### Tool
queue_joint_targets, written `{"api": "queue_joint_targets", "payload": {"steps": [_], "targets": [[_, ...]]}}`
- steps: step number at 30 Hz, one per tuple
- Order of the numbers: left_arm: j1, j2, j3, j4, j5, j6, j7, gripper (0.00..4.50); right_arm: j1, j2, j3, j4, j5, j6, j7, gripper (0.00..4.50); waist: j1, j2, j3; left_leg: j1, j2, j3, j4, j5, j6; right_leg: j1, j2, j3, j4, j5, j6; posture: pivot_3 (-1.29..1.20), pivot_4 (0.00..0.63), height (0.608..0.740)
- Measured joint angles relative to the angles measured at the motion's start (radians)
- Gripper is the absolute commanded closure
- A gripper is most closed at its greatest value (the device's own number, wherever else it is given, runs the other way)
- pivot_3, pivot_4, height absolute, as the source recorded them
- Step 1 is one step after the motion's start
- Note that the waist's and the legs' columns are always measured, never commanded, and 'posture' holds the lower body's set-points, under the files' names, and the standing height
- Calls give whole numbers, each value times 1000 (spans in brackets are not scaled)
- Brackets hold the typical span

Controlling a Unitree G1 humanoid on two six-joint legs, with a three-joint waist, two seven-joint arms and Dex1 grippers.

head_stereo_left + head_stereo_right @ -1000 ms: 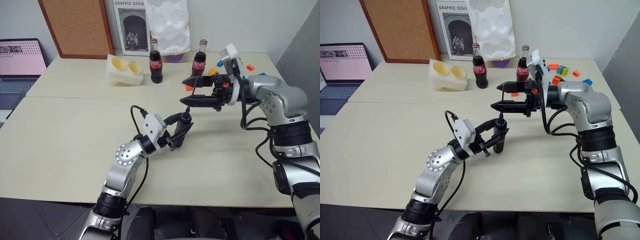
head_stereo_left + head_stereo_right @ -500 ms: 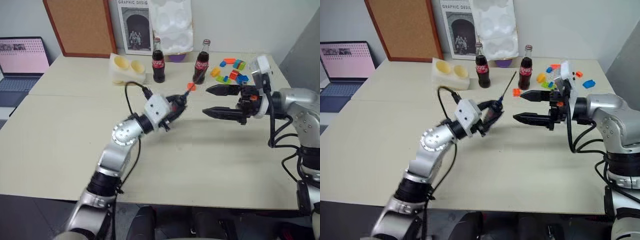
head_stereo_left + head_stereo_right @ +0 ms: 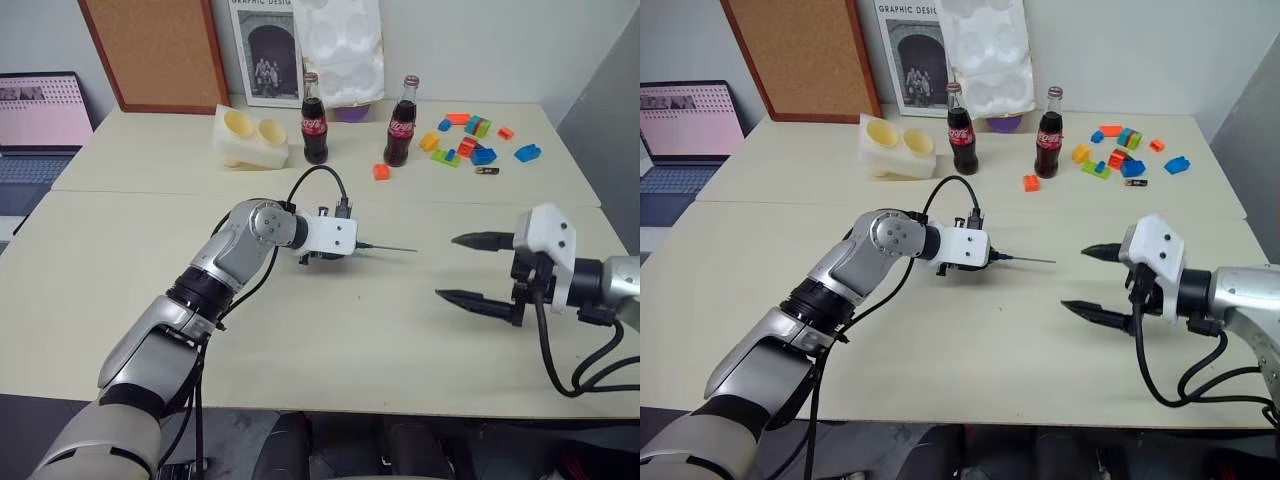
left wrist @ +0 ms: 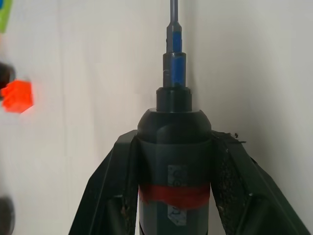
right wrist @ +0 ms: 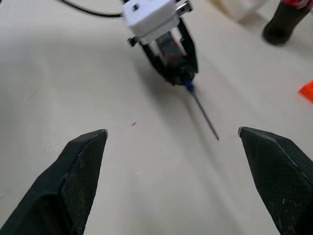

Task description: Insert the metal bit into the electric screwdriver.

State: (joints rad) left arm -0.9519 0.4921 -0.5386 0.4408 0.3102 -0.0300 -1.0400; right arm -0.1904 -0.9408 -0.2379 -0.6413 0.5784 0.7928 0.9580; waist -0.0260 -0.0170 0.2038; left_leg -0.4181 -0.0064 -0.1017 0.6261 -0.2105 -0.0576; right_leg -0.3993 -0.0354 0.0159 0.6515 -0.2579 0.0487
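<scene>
Left eye view: left gripper [image 3: 345, 247], frame centre, clenched on the electric screwdriver [image 3: 352, 245]; metal bit [image 3: 390, 248] projects rightward from its tip. Right gripper [image 3: 470, 268], right of centre, fingers spread, empty.
Left wrist view: black fingers [image 4: 110, 183] flank the screwdriver.
Right wrist view: bit at centre.

Both arms are showing silver-grey metal shells with black ribbed joint bands. Each wrist is wearing a white boxy camera housing, a looping black cable feeding it. The left gripper [image 3: 345, 247] and right gripper [image 3: 462, 268] are ending in tapering matte-black textured fingers [image 5: 80, 174].
</scene>
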Motion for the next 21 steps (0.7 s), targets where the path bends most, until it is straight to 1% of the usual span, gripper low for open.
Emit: {"api": "queue_joint_targets", "payload": {"steps": [3, 5, 6, 7, 9, 16, 17, 21], "targets": [[-17, -26, -17, 58, 24, -32, -35, 2847, 22, 0, 5, -21, -2, -1, -12, 0, -2, 0, 0, 0, 0, 1, 1, 0, 0, 0, 0, 1, 1, 0, 0, 0, 150, 740], [-21, -37, -20, 85, 35, -49, -48, 2149, 29, 0, 4, -35, 4, 0, -27, 0, -2, 0, 0, 1, 0, 0, 1, 0, 0, 0, 0, 1, 2, 0, 0, 0, 150, 740], [-27, -39, -20, 95, 37, -59, -58, 2094, 38, 0, 2, -44, 7, 2, -35, 0, -2, 0, 0, 1, 0, 0, 1, 0, 0, 0, 0, 0, 2, 0, 0, 0, 150, 740], [-31, -42, -17, 109, 35, -68, -66, 1921, 48, 0, 0, -52, 15, 4, -44, 0, -2, 0, 0, 1, 0, 0, 1, 0, 0, 0, 0, 0, 2, 0, 0, 0, 150, 740], [-35, -45, -10, 125, 34, -78, -73, 1402, 60, 0, -5, -62, 26, 6, -49, 0, -2, 0, 0, 1, 0, 0, 2, 0, 0, 0, 0, 1, 4, 0, 0, 0, 150, 740], [-40, -48, 6, 156, 34, -111, -84, 147, 68, -20, -16, -79, 52, 15, -69, 0, -2, 0, -1, 6, 0, 0, 3, 0, 0, 3, 0, 1, 8, 0, 0, 0, 150, 740], [-40, -49, 8, 158, 34, -111, -84, 50, 69, -23, -16, -79, 55, 18, -69, 0, -2, 0, -1, 7, 0, 0, 3, 0, 0, 5, 0, 1, 8, 0, 0, 0, 150, 740], [-40, -68, 43, 180, 13, -95, -87, 50, 66, -40, -16, -78, 66, 20, -68, 0, -2, 0, -1, 11, 0, 0, 3, 0, 0, 9, 0, 0, 7, 0, 0, 0, 150, 740]]}}
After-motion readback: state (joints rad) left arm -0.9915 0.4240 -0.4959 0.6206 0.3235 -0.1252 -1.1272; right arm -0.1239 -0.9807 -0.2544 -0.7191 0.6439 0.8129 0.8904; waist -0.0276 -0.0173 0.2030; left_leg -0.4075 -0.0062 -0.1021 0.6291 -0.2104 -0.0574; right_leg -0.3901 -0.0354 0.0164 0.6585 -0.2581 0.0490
